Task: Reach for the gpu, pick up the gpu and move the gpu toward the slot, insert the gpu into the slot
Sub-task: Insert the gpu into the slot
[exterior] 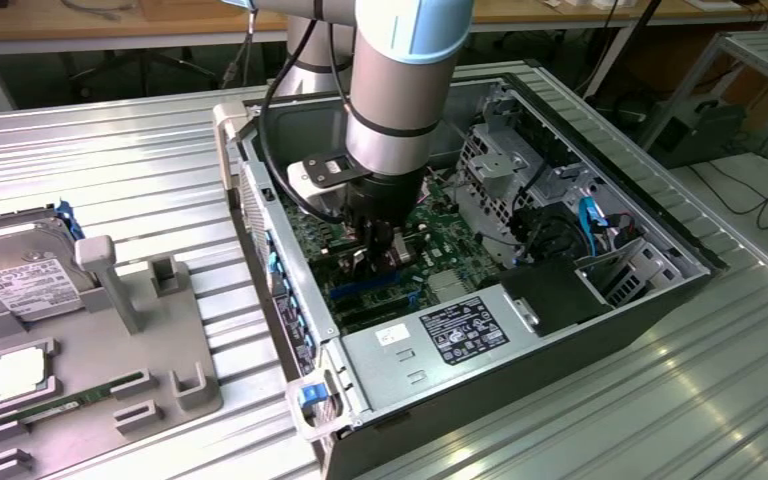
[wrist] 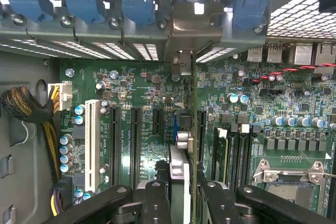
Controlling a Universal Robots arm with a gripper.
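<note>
My gripper is down inside the open computer case, over the green motherboard. It is shut on the gpu, which the wrist view shows edge-on as a thin dark card running between the two black fingers. The card's silver end bracket sits against the case's rear panel, between the blue clips. A short piece of the blue slot shows right beside the card's lower edge. I cannot tell whether the card is seated in it.
White and black expansion slots lie beside the card, memory slots and the processor socket on its other side. A sleeved cable bundle hangs by the case wall. The power supply and drive cage stand clear of the arm. At the exterior view's left, a grey fixture carries a hard drive.
</note>
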